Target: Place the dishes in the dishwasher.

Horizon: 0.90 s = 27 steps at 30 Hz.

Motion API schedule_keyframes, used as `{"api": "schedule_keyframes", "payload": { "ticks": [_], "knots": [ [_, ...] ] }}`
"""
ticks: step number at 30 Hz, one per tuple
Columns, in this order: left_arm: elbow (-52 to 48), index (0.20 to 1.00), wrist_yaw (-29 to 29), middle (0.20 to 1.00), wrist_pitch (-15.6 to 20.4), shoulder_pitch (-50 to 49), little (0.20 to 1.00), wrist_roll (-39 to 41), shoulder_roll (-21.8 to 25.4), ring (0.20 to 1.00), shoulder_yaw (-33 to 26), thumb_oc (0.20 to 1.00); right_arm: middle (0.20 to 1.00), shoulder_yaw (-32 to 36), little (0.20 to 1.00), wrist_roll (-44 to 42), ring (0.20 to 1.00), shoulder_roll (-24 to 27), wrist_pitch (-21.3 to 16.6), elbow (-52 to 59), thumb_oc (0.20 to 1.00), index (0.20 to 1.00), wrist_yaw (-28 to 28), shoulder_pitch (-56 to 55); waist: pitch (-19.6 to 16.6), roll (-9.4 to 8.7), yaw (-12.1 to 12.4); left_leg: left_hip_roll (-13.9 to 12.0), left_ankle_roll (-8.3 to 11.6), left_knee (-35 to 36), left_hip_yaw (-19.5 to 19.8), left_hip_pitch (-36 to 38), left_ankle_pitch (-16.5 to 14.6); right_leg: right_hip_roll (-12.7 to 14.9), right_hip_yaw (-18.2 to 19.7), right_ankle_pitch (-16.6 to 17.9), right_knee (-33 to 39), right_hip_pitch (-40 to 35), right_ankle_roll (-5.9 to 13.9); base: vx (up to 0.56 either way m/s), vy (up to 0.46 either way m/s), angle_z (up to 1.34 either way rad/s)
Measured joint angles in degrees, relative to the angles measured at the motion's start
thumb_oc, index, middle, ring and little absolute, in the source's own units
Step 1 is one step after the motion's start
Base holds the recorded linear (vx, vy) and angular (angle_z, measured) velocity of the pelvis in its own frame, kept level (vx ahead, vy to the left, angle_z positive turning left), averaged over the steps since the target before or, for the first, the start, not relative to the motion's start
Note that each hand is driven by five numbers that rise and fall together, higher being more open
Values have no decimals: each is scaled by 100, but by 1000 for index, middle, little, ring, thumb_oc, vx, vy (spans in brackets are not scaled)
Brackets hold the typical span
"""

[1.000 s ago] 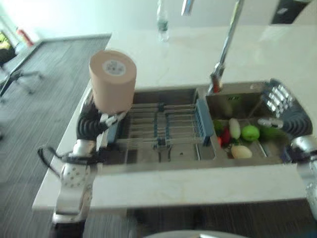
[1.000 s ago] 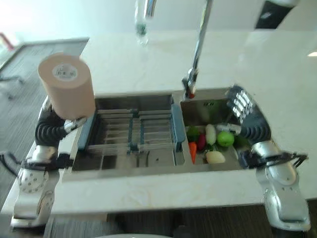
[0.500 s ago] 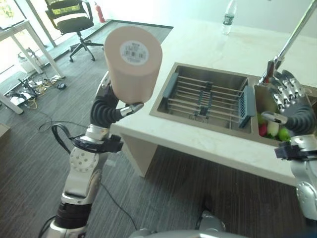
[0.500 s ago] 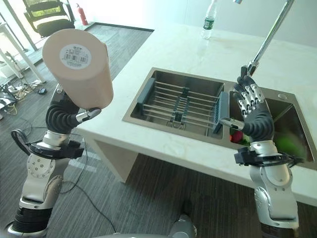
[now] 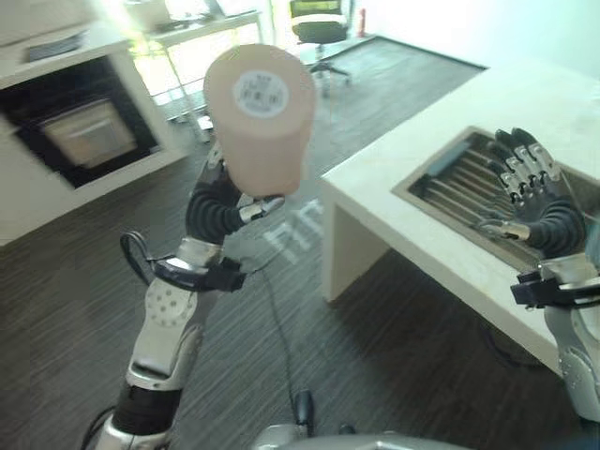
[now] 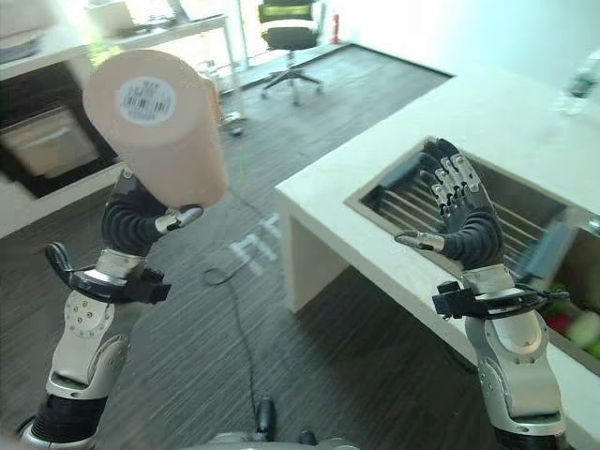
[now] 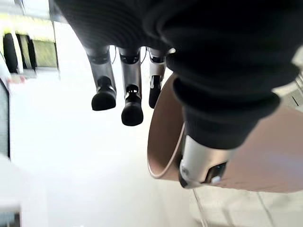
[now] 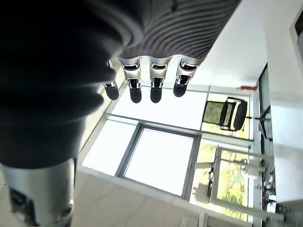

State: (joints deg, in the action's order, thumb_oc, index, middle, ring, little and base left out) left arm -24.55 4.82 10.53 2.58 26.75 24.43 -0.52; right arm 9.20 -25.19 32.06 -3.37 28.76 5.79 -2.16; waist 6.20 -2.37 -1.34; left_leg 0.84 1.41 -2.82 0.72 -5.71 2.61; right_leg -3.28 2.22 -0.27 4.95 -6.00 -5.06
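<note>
I am gripping a tall beige cup (image 5: 258, 112) in my left hand (image 5: 221, 204), thumb curled against its wall, raised over open dark floor (image 5: 309, 337) well clear of the counter's edge (image 5: 412, 246). My right hand (image 6: 459, 216) is hovering empty, fingers spread wide, above the counter's near rim beside the sink (image 6: 525, 211).

- One tan cup (image 5: 259, 117) is seen.
- One sink (image 6: 525, 220) is seen, at three o'clock.
- One office chair (image 6: 290, 21) is counted, at twelve o'clock.
- Two counters are seen.
</note>
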Motion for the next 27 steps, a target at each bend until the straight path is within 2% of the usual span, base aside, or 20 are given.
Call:
{"api": "schedule_keyframes", "payload": {
  "ticks": [1,2,4,5,6,7,8,9,10,11,14,16,17,19,20,21,22,23,25,27],
  "knots": [
    [-29,200,-3,200,30,-100,200,87,1,200,-35,200,1000,0,1000,4,1000,1,0,6,1000,1000,0,29,-2,4,89,-113,36,18,12,102,-33,-13,-94,6,-3,11,4,-82,39,107],
    [-21,200,54,200,42,-135,200,208,-14,200,-59,200,1000,83,1000,42,1000,-18,-7,19,1000,1000,-41,17,39,-32,146,-219,330,127,-461,180,-210,80,-603,-19,-3,-24,46,-149,65,176],
    [184,200,189,200,45,192,200,417,-170,200,242,200,1000,273,1000,118,1000,159,-6,-9,1000,1000,-243,-44,109,-195,-149,-600,595,-220,-2359,166,-430,368,-1711,-43,-17,-115,82,-232,123,265],
    [201,200,223,200,54,401,200,467,-226,200,413,200,1000,258,1000,157,1000,329,-6,-76,1000,1000,-275,73,115,-204,-93,-879,677,-445,-2828,174,-491,432,-1890,-44,-53,-52,83,-195,262,193],
    [155,200,223,200,66,499,200,468,-202,200,468,200,1000,264,1000,156,1000,401,-9,-90,1000,1000,-277,156,121,-212,-100,-1035,684,-590,-2988,155,-499,465,-1907,-44,-43,-25,84,-133,277,112],
    [-46,200,200,200,82,507,200,481,-148,200,424,200,1000,276,1000,147,1000,500,-9,-105,1000,1000,-233,383,133,-194,-72,-961,611,-613,-2431,191,-540,530,-1890,-60,-97,76,164,-58,305,52],
    [-201,200,202,200,100,473,200,487,-95,200,274,200,1000,363,1000,142,1000,514,-37,-97,1000,1000,-209,591,128,-30,-93,-720,391,59,-2010,647,-387,583,-1875,-34,-141,106,279,2,370,27],
    [-190,200,212,200,130,491,200,512,-96,200,193,200,1000,458,1000,144,1000,517,-71,-94,1000,1000,-182,633,132,195,-115,-679,205,411,-2013,930,-66,575,-1908,-80,-251,99,388,27,434,26],
    [-155,200,214,200,130,483,200,594,-98,200,79,200,1000,576,1000,148,1000,459,-90,-94,1000,1000,-180,624,142,411,-259,-587,128,782,-2073,1109,-48,620,-2061,-138,-378,88,514,34,389,59],
    [-84,200,195,200,131,501,200,595,-114,200,-13,200,1000,604,1000,147,1000,305,-94,-98,1000,1000,-183,594,144,470,-416,-449,67,825,-1956,1105,-66,754,-2200,-180,-485,84,610,29,279,81],
    [-167,200,136,200,125,490,200,602,-171,200,23,200,1000,417,1000,149,1000,100,-89,23,1000,1000,-112,345,102,475,-282,28,-116,784,-1545,1024,-144,1203,-1888,-196,-634,144,953,39,295,71],
    [-164,200,126,200,80,479,200,602,-144,200,0,200,1000,344,1000,149,1000,3,-84,81,1000,1000,-117,348,93,457,-119,151,-127,784,-1422,962,-145,1356,-1866,-157,-809,228,1047,18,262,45],
    [-166,200,131,200,80,478,200,602,-101,200,1,200,1000,259,1000,151,1000,-4,-80,84,1000,1000,-118,354,93,455,-51,151,-136,783,-1363,962,-142,1403,-1851,-150,-1181,368,1133,30,237,34],
    [-140,200,162,200,78,466,200,600,-62,200,-8,200,1000,251,1000,151,1000,-83,-78,105,1000,1000,-121,302,91,453,12,108,-431,783,-1147,951,-119,1593,-1737,-202,-2892,1182,1244,66,97,45],
    [-117,200,169,200,63,450,200,601,-47,200,-6,200,1000,248,1000,153,1000,-135,-78,105,1000,1000,-117,124,63,381,-54,136,-556,783,-1040,982,-129,1679,-1398,-289,-3705,1616,1393,108,-45,80],
    [-114,200,204,200,62,414,200,614,27,200,-90,200,1000,243,1000,153,1000,-141,-66,98,1000,1000,-108,-98,-34,246,-81,173,-486,784,-846,979,-168,1446,-944,-560,-3363,1716,1469,134,-88,80],
    [-103,200,217,200,61,404,200,617,63,200,-209,200,1000,251,1000,153,1000,-140,-65,91,1000,1000,-108,-134,-75,153,-107,194,-479,784,-776,975,-166,1255,-779,-596,-2873,1697,1401,118,-89,79],
    [4,200,213,200,63,413,200,661,77,200,-237,200,1000,287,1000,151,1000,-141,-86,76,1000,1000,-89,-230,-139,72,-175,218,-425,784,-613,985,-168,1017,-674,-542,-1799,1407,1370,107,-120,67],
    [31,200,215,200,64,309,200,696,126,200,-227,200,1000,330,1000,144,1000,-133,-87,15,1000,1000,-3,-292,-233,-73,-229,321,-403,785,-559,1067,-185,926,-757,162,-674,994,1060,77,-121,47],
    [-39,200,214,200,62,26,200,699,105,200,-209,200,1000,344,1000,141,1000,-126,-81,-11,1000,1000,-2,-264,-254,4,-211,254,-281,784,-562,1238,-264,799,-763,632,8,525,926,69,-126,-2]
  ]
}}
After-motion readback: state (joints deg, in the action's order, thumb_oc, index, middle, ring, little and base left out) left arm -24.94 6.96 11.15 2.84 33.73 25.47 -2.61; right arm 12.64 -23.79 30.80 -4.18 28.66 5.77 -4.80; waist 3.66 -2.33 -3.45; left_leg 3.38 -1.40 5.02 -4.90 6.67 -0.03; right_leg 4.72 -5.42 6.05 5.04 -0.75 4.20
